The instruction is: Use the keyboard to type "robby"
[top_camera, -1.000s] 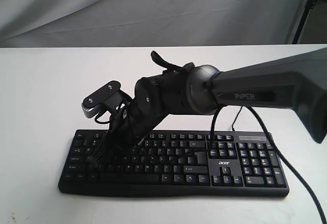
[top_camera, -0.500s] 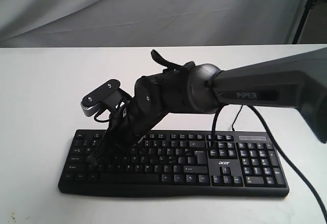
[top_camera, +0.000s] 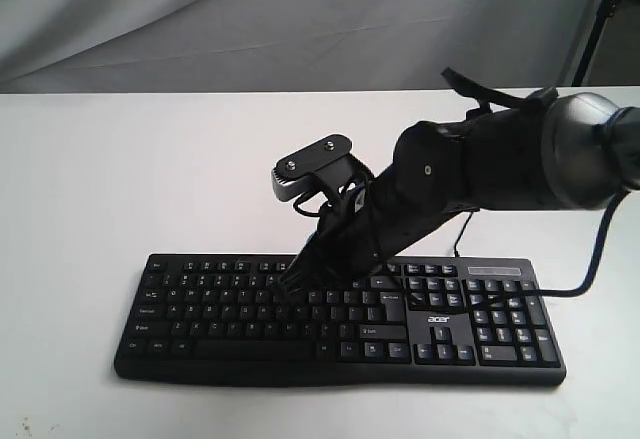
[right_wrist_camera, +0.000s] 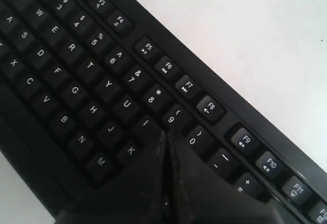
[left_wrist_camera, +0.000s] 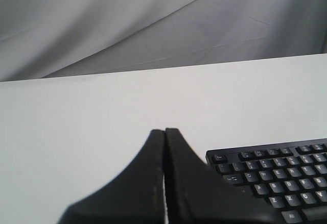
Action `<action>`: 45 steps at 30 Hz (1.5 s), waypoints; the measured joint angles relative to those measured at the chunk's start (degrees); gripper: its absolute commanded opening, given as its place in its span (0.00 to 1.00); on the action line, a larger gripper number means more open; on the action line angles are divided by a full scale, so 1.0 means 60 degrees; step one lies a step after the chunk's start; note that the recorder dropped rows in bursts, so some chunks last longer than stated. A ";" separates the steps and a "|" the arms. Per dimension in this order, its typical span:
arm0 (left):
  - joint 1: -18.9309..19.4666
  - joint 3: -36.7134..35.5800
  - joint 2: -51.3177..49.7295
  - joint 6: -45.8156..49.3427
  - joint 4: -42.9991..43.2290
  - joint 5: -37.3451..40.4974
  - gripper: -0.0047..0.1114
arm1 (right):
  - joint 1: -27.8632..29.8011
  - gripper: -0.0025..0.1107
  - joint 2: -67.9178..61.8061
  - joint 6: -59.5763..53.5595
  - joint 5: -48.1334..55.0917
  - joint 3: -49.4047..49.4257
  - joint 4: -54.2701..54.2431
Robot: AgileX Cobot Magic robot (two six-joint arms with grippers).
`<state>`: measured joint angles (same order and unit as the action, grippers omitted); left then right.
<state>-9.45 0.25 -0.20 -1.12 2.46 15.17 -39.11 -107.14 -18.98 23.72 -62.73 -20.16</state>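
We see our right gripper (right_wrist_camera: 164,134) clenched on nothing, its tip down among the keys just beside 9 and 0 of the keyboard (top_camera: 230,321), which lies flat on the white table (top_camera: 90,179). Our left gripper (left_wrist_camera: 164,132) is clenched too, well away from the keyboard

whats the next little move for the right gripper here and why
Probably a short push straight down. The shut right gripper has its tip over the keyboard between the I key and the 0 key, where O should lie hidden. Contact cannot be judged.
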 measured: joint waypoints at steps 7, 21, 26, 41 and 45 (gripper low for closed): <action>0.0000 0.0000 0.0000 0.0000 0.0000 0.0000 0.04 | 0.0018 0.02 -0.0553 -0.0123 -0.0443 0.0058 -0.0164; 0.0000 0.0000 0.0000 0.0000 0.0000 0.0000 0.04 | 0.0018 0.02 -0.0553 -0.0167 -0.0507 0.0058 -0.0167; 0.0000 0.0000 0.0000 0.0000 0.0000 0.0000 0.04 | 0.0018 0.02 -0.0709 -0.0167 -0.0544 0.0058 -0.0134; 0.0000 0.0000 0.0000 0.0000 0.0000 0.0000 0.04 | -0.0133 0.02 -0.0690 -0.0187 -0.0607 0.0058 -0.0041; 0.0000 0.0000 0.0000 0.0000 0.0000 0.0000 0.04 | -0.0133 0.02 -0.0195 -0.0187 -0.0529 0.0058 0.0017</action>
<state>-9.45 0.25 -0.20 -1.12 2.46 15.17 -39.91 -108.31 -20.10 20.54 -62.38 -20.06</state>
